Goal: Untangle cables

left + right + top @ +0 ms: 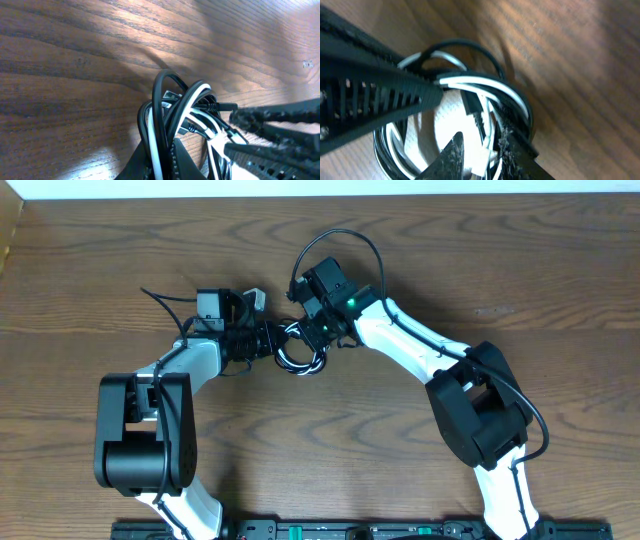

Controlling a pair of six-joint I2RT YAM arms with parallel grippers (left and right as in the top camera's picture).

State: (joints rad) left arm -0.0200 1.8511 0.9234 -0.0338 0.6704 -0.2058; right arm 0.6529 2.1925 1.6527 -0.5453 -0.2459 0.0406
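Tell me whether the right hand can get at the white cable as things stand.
Probably yes: the right hand sits open with the white cable right beside it. Black cable loops share the bundle, so a clean pick looks tight.

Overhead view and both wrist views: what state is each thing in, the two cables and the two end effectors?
black cable, coiled and tangled with the white one
white cable, looped through the same coil
left end effector, shut on both cables
right end effector, jaws apart, with strands between them
green light on the right arm, lit
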